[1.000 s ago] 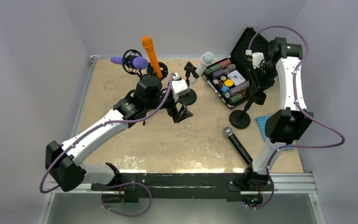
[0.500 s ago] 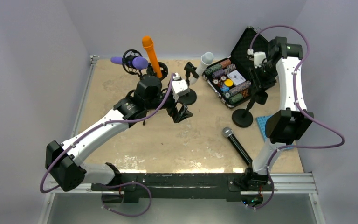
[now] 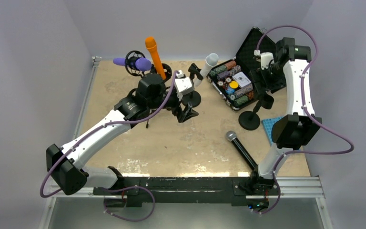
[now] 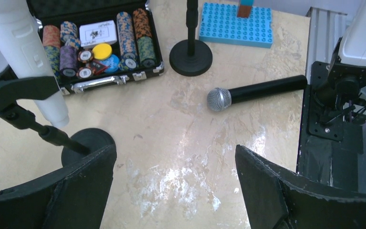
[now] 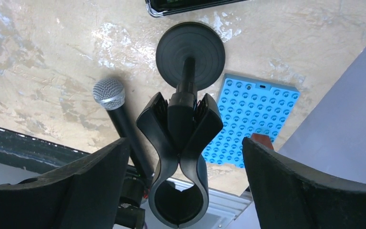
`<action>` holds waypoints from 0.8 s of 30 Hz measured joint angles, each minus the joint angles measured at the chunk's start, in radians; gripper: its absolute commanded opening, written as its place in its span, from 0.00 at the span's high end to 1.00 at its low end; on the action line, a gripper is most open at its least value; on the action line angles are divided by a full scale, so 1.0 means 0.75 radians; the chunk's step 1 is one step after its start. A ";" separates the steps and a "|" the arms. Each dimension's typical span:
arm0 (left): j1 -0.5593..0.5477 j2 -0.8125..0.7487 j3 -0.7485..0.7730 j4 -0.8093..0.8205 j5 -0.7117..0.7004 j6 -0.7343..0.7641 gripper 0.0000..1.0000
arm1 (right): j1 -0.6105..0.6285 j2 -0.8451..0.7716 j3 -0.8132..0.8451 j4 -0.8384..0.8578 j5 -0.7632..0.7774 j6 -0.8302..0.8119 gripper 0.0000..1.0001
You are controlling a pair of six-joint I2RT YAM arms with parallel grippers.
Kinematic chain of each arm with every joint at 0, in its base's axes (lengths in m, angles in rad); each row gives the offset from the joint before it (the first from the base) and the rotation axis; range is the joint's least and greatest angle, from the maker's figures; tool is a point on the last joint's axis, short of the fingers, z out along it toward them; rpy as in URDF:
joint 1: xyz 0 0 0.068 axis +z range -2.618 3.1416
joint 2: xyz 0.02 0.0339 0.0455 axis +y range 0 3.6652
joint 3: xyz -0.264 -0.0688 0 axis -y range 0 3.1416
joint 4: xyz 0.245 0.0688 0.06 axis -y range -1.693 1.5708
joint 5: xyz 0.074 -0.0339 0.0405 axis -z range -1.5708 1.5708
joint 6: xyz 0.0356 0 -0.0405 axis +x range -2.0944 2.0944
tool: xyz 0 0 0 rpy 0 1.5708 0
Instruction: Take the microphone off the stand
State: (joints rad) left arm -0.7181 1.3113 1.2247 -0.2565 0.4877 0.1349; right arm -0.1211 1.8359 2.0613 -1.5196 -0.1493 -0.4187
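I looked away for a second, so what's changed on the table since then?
The right gripper opened, letting go of the empty stand's clip; that stand's base crept slightly rightward. The left gripper, open, barely moved. The white microphone in its stand and the black microphone on the table stayed put.

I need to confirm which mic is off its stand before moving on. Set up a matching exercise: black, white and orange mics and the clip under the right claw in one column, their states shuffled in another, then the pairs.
1. black microphone
2. white microphone
3. orange microphone
4. clip under the right claw

A. empty
B. in a stand beside the poker chip case
C. lying flat on the table
D. in a stand at the back, next to the purple microphone

Pairs: 1-C, 2-B, 3-D, 4-A
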 measured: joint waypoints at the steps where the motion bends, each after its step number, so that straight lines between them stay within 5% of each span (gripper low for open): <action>1: 0.000 0.000 0.012 -0.002 0.004 0.000 0.02 | 0.000 -0.004 0.004 0.002 0.000 -0.001 0.06; 13: 0.000 0.000 0.246 -0.101 0.041 0.055 0.01 | 0.000 -0.072 0.360 0.042 -0.053 -0.007 0.05; 24: 0.000 -0.003 0.382 -0.275 0.090 0.126 0.00 | -0.003 -0.567 -0.222 0.612 -0.914 -0.041 0.06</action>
State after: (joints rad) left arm -0.7181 1.3090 1.5116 -0.4625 0.5552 0.2291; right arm -0.1230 1.4105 1.8950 -1.0607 -0.8349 -0.4496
